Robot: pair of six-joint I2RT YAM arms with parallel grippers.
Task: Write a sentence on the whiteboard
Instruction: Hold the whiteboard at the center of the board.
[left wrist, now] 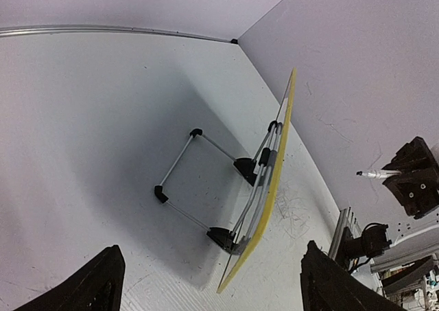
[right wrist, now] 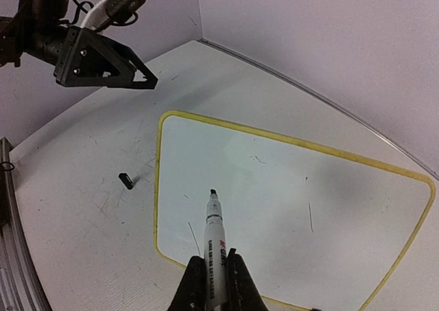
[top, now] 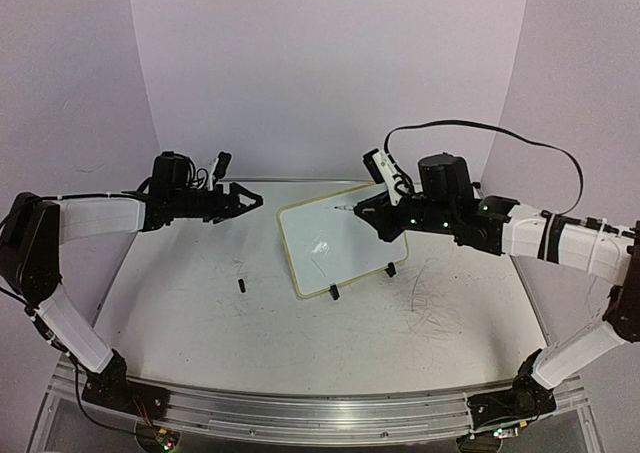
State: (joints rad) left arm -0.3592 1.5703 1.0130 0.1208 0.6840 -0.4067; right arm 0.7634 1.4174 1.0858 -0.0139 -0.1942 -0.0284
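Whiteboard [top: 345, 258] stands propped on the table [top: 200, 323] just right of centre in the overhead view, its face tilted up and its two black feet [top: 334, 293] at its near edge. The left gripper [top: 248, 199] hangs to the left of the board, apart from it, with its jaws spread and nothing between them. The right gripper [top: 378, 213] reaches in from the right, clamped on a marker [top: 350, 208] whose tip points left over the board's upper part. A small black piece [top: 241, 285] lies on the table left of the board, and grey scribbles [top: 430, 298] mark the table to its right.

From the left wrist, the whiteboard [left wrist: 271, 187] shows almost edge-on from behind, leaning back on a thin wire stand [left wrist: 199, 180]. The left gripper [left wrist: 211, 256] has its two dark fingers [left wrist: 89, 283] far apart at the bottom corners, holding nothing. Beyond the board, the right gripper [left wrist: 411, 177] holds the marker [left wrist: 374, 175], whose tip is clear of the board's face.

From the right wrist, the marker [right wrist: 214, 235] stands upright between the closed fingers of the right gripper [right wrist: 212, 287], its black tip over the lower left part of the whiteboard [right wrist: 309, 180]. A few faint short strokes show on the white face. The left gripper [right wrist: 130, 77] hovers beyond the board's far left corner, and the small black piece [right wrist: 125, 180] lies on the table [right wrist: 82, 222] beside the board's left rim.
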